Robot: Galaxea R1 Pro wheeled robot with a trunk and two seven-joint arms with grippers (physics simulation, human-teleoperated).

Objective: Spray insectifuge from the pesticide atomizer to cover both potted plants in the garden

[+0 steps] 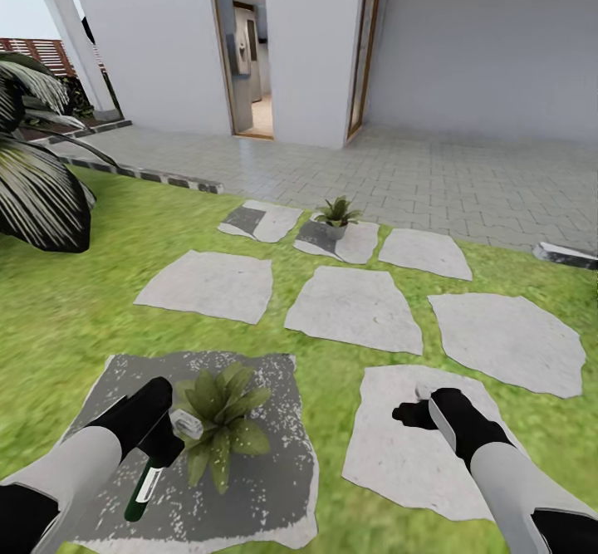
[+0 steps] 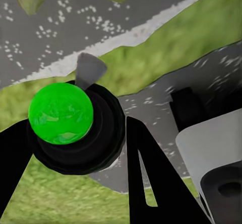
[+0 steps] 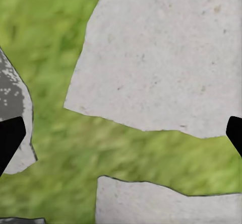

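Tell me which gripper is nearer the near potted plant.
Left. The left gripper, shut on the atomizer, sits right against the near plant, nozzle at its leaves. The right gripper hangs open over the next slab, across a grass strip.

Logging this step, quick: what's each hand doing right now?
Left hand: closed on the pesticide atomizer, beside the near potted plant.
Right hand: open, holding nothing.

Two potted plants: near one point(image 1: 220, 421) on wet dark slab, far one point(image 1: 336, 213) by paving. One pesticide atomizer point(image 1: 154, 463). Stone slabs point(image 1: 353, 309) in lawn. Two grippers: left point(image 1: 162, 425), right point(image 1: 415, 413). One open doorway point(image 1: 249, 47).
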